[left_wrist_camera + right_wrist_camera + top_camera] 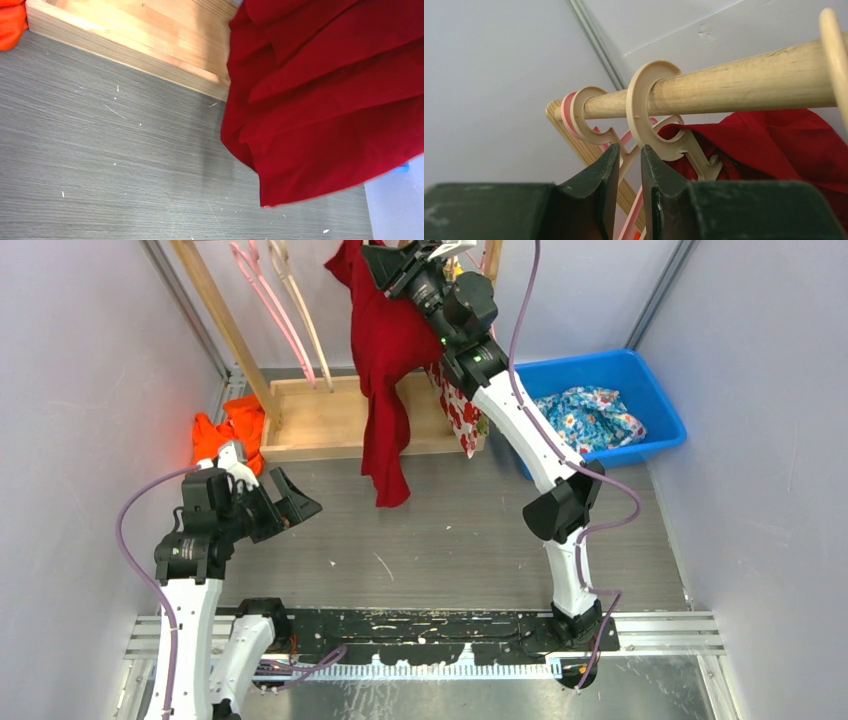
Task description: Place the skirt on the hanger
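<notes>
The red skirt (385, 350) hangs from a beige hanger (649, 115) whose hook sits over the wooden rod (744, 80) of the rack. Its hem reaches down toward the table, and in the left wrist view the skirt (325, 100) fills the right side. My right gripper (385, 262) is up at the rod. In its wrist view the right gripper (630, 150) sits just below the hanger's hook, jaws a narrow gap apart with nothing between them. My left gripper (285, 502) is low at the left, open and empty, apart from the skirt.
The wooden rack base (330, 415) stands at the back, with pink and beige spare hangers (265, 290) on the rod's left. An orange cloth (225, 430) lies beside the base. A blue bin (655, 400) at the right holds a floral cloth (590, 415). Walls close in on both sides.
</notes>
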Controlling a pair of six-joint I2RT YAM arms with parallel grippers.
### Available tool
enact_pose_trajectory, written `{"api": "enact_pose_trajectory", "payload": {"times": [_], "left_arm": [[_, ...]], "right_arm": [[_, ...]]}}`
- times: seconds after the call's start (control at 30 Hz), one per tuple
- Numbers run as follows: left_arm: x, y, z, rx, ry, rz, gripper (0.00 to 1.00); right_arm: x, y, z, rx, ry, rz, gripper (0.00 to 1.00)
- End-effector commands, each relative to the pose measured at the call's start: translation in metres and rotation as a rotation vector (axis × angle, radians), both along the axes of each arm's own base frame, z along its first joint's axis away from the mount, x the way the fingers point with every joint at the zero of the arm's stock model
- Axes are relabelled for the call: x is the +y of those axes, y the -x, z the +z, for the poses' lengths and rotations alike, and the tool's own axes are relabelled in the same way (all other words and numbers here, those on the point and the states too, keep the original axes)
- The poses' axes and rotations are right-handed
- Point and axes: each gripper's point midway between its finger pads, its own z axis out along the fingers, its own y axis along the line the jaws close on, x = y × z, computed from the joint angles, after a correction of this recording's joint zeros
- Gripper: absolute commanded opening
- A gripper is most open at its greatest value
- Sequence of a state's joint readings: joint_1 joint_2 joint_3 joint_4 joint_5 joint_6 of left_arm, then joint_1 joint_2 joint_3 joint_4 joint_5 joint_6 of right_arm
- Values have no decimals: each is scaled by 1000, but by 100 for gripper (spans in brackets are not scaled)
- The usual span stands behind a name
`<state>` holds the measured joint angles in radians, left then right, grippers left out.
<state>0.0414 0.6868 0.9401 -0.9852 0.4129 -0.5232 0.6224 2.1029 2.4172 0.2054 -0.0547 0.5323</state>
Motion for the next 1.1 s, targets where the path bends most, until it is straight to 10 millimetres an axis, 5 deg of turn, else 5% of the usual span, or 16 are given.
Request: {"api": "enact_pose_trajectory", "payload": {"times": [0.0,0.33,0.53,0.7,0.87,0.97,1.07], "left_arm": [[-3,-3,11,-52,15,-11,93],[-2,-4,9,-47,17,-4,93],[0,-4,6,-44,12,8,94],[-1,-4,1,-38,18,5,95],[-4,-5,-5,-33,31,0,96],[-5,-5,-8,-36,42,-2,100],[-6,-4,-13,-25,45,-5,100]], "right_arm": [[-22,48,56,-93,-43,27,28],[-51,90,82,-120,-8,22,31],[-64,120,76,-95,50,55,35],[-78,148,48,-59,105,83,44],[-86,157,-11,37,223,74,57],[-95,164,-37,80,253,61,78],[-103,171,-59,119,276,52,83]]}}
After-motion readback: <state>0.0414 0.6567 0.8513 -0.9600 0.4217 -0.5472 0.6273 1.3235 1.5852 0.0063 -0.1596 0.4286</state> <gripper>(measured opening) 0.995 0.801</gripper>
